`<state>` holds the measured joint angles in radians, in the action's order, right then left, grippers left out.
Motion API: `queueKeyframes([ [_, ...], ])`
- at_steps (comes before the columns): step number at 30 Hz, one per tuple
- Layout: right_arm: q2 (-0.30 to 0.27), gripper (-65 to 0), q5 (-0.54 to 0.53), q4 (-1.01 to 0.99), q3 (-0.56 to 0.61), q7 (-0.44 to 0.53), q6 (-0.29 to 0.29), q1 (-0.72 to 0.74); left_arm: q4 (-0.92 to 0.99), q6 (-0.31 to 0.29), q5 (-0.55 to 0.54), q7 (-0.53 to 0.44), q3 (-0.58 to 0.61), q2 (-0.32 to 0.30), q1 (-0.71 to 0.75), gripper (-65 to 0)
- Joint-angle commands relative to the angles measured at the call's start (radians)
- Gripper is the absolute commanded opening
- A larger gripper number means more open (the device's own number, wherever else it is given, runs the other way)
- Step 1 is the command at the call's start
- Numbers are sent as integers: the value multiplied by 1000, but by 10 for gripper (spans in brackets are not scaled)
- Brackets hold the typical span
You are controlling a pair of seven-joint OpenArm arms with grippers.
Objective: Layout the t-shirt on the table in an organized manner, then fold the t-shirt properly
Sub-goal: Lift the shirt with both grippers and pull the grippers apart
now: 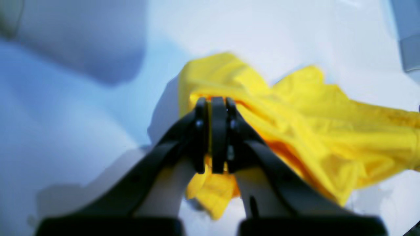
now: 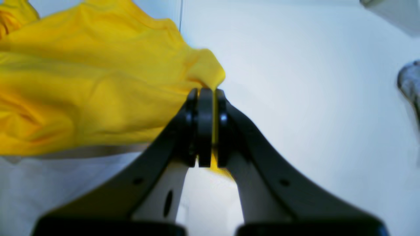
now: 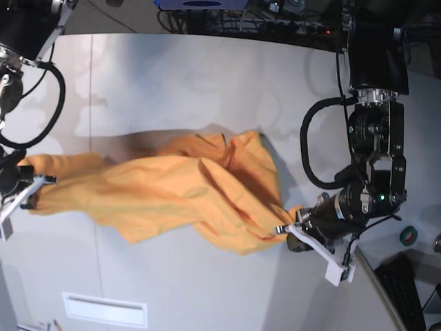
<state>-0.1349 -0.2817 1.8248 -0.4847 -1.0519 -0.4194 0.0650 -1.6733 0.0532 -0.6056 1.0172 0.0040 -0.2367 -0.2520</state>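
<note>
The t-shirt (image 3: 172, 193) is stretched across the middle of the desk (image 3: 179, 83) in a long, rumpled band, bunched and creased rather than flat, with one wider fold reaching toward the desk's centre. In the base view its two ends are pulled toward opposite sides. The left end effector (image 1: 218, 134) is clenched on a gathered wad of the fabric: in the left wrist view the black jaws are pressed together with cloth pinched between them, a small flap hanging below and the rest spreading away to the right. The right end effector (image 2: 205, 127) is likewise clamped on the shirt, nipping a thin edge of fabric near a corner, with the bulk of the garment billowing off to the left of that view. A thin dark seam line (image 2: 180, 16) runs across the desk beyond the cloth. Both wrist views are blurred.
</note>
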Motion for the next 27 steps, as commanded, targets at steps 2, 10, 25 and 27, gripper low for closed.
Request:
queueKeyframes([
  [2,-16,-650,-8,16,2,26,0,80,40,1,-3,-25,-6,-10,-106,-650],
  [10,-55,-650,-6,-17,1,26,1,368,309,1,-3,-33,166,4,-527,-650],
  [25,-58,-650,-58,141,-150,-32,-5,105,-47,1,-4,-30,179,-60,-168,-650],
  [27,-36,-650,-104,125,-157,-24,-5,-11,-70,1,-3,-31,179,-106,-42,-650],
])
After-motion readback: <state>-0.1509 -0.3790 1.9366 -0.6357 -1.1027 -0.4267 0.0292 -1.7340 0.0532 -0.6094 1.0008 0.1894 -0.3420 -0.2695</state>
